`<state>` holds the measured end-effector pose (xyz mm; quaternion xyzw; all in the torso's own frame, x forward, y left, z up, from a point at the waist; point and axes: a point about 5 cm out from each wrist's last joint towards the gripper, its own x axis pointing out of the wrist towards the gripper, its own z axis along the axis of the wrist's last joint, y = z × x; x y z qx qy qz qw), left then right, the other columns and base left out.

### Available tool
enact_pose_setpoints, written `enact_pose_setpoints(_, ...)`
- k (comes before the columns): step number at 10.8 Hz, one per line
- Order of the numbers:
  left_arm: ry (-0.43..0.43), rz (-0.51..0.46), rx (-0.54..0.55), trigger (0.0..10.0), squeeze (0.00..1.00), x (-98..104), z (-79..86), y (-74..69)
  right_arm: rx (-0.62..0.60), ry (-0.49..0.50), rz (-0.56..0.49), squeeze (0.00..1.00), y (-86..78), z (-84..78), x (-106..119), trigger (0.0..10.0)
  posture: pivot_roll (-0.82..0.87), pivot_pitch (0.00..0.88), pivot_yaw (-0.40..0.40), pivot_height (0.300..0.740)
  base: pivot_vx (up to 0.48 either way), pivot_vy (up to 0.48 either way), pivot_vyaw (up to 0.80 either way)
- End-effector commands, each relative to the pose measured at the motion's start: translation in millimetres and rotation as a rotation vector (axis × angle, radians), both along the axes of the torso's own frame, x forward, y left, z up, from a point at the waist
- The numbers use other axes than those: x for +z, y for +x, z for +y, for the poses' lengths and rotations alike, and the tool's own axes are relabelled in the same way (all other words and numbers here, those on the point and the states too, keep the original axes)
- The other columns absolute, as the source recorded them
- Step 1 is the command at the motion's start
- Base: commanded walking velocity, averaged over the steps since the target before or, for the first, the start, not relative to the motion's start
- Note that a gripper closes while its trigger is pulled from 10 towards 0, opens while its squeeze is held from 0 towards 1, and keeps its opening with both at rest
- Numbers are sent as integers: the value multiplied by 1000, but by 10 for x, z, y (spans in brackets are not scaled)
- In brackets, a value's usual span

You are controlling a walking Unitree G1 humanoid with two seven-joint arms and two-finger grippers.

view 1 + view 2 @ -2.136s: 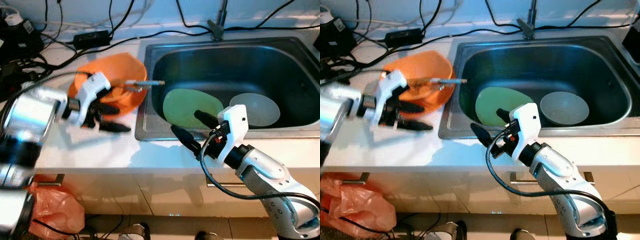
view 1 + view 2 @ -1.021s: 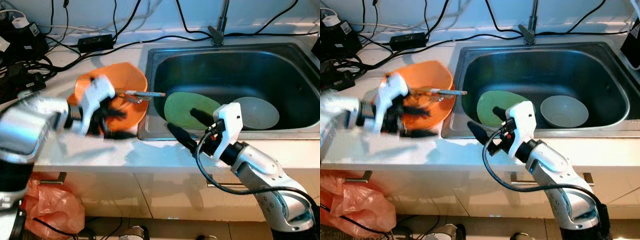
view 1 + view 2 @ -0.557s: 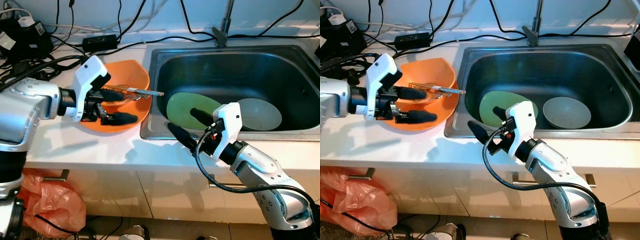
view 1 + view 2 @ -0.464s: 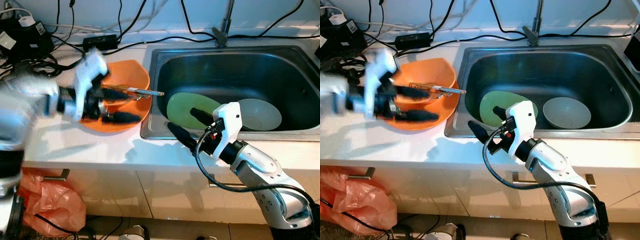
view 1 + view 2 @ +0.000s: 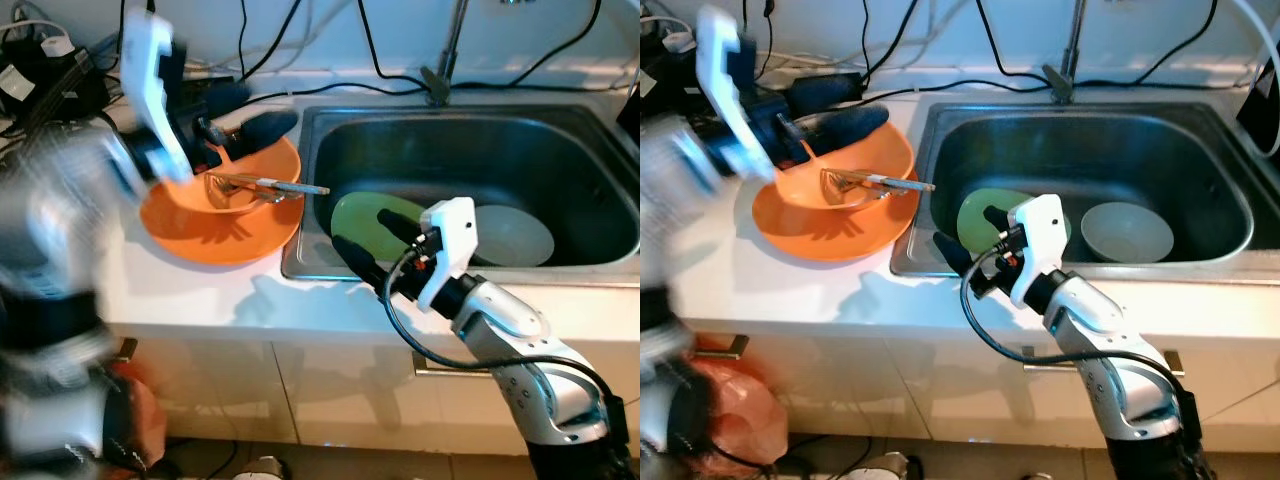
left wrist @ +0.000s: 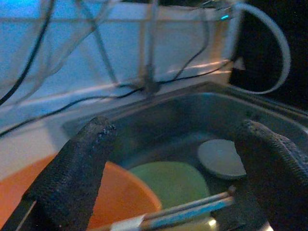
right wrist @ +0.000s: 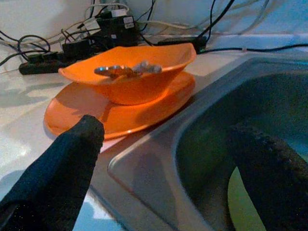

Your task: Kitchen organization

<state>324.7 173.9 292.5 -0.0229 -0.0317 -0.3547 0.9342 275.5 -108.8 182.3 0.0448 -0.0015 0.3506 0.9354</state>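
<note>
Right wrist view looks past two spread black fingers at an orange bowl [image 7: 129, 77] sitting on an orange plate [image 7: 120, 109]; metal utensils [image 7: 126, 69] lie across the bowl's hollow, their ends poking over its rim toward the sink.

From the head views, nearest is the white counter [image 5: 260, 300] edge with cabinet fronts below. The right gripper [image 5: 362, 243] hovers over the sink's near rim, its fingers well apart and holding nothing, with a black cable looping from its wrist. Just behind it in the steel sink [image 5: 560, 130] lies a green plate [image 5: 360, 215], and beside that a pale grey bowl [image 5: 520, 235], both on the sink floor. On the counter just left of the sink stands the orange bowl on its plate, the utensil handles reaching over the sink's edge.

Above the bowl's back-left part, the left gripper [image 5: 245, 112] is raised and blurred, its fingers wide and empty; the left wrist view shows them framing the sink and the utensil handles [image 6: 192, 209]. Farther back stand the faucet [image 5: 445, 60], black cables [image 5: 370, 50] along the wall, and power adapters [image 5: 40, 80] at the counter's far left.
</note>
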Motion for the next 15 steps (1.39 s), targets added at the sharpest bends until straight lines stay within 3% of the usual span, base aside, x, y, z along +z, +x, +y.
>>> enact_pose_setpoints(1, -63, -97, 136, 10000, 0, 59, 31, -38, -39, 15, -19, 0, 50, -32, 41, 10000, 129, 49, 47, 740, 0, 0, 0)
enact_pose_setpoints(3, -112, -198, 365, 10000, 0, -132, 4, -129, -87, 52, -44, 0, 108, -34, 89, 10000, 133, 43, 41, 740, 0, 0, 0)
enact_pose_setpoints(4, -87, -234, 445, 10000, 0, -267, -21, -198, -123, 73, -57, 0, 140, -40, 114, 10000, 132, 41, 34, 740, 0, 0, 0)
enact_pose_setpoints(6, -15, -293, 476, 10000, 0, -430, -93, -284, -165, 92, -69, 0, 163, -47, 131, 10000, 129, 40, 32, 740, 0, 0, 0)
enact_pose_setpoints(7, 36, -302, 497, 10000, 0, -612, -118, -315, -190, 106, -63, 0, 156, -35, 110, 10000, 119, 38, 32, 740, 0, 0, 0)
enact_pose_setpoints(10, 83, -325, 512, 10000, 0, -816, -158, -396, -231, 117, -59, 0, 130, -1, 73, 10000, 106, 38, 33, 740, 0, 0, 0)
enact_pose_setpoints(14, 213, -388, 450, 10000, 0, -1016, -180, -465, -269, 119, -38, 0, 131, 2, 22, 10000, 95, 43, 36, 740, 0, 0, 0)
enact_pose_setpoints(15, 241, -407, 379, 10000, 0, -1046, -255, -460, -273, 118, -38, 0, 138, -8, 27, 10000, 96, 47, 31, 740, 0, 0, 0)
